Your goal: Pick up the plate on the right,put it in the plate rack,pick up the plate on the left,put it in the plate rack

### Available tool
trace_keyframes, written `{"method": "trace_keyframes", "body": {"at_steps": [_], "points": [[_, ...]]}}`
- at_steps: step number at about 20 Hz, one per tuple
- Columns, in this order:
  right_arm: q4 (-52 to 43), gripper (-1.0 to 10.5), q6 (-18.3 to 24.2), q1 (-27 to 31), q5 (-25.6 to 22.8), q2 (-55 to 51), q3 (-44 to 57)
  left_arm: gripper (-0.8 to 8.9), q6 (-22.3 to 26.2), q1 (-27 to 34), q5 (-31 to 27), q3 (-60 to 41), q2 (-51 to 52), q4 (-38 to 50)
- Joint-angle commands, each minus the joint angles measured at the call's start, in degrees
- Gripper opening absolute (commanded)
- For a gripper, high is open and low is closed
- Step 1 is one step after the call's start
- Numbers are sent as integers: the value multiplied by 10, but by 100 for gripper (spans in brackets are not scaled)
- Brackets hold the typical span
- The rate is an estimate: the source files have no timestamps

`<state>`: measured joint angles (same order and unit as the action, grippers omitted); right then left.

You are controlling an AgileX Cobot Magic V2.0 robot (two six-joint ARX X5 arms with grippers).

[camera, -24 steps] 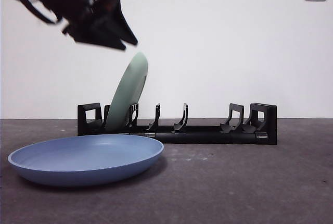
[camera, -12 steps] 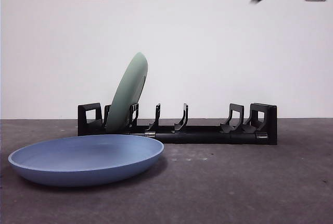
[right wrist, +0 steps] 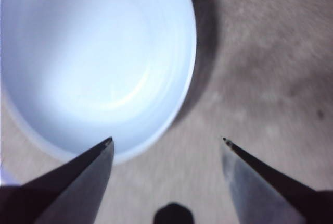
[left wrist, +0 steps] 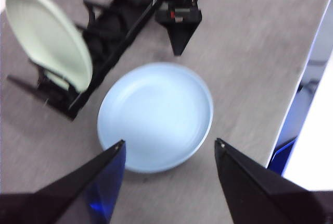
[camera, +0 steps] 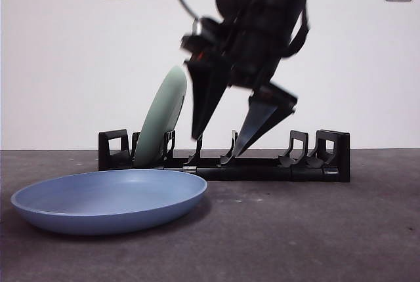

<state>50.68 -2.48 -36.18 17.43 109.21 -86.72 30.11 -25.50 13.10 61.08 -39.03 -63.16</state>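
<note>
Blue plate (camera: 109, 200) lies flat on the tabletop (camera: 315, 229), mouth up, at the front left, just ahead of the plate rack (camera: 223, 157). That rack runs left to right along the back. A green plate (camera: 161, 124) stands on edge in its left slots, leaning rightward. Right of it, the right end effector (camera: 220, 144) hangs over the tabletop beside the blue plate, jaws spread and empty. The left end effector (left wrist: 169, 148) is high up, off to the left of the blue plate, also released.
</note>
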Motion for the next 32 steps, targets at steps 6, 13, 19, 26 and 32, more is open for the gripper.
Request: {"method": "trace_keyframes", "body": {"at_steps": [6, 13, 19, 26, 32], "points": [[-77, 343, -52, -21, -43, 65, 5, 293, 21, -1, -11, 0, -3, -2], [-101, 106, -66, -21, -50, 88, 5, 293, 21, -16, -12, 0, -4, -2], [-107, 86, -79, -21, -48, 96, 5, 293, 21, -30, -12, 0, -7, -2], [-99, -13, -78, -23, -44, 93, 5, 293, 34, -62, -12, 0, -11, -2], [-43, -13, -58, -23, -40, -13, 5, 293, 68, -123, -38, 0, -34, -2]]}}
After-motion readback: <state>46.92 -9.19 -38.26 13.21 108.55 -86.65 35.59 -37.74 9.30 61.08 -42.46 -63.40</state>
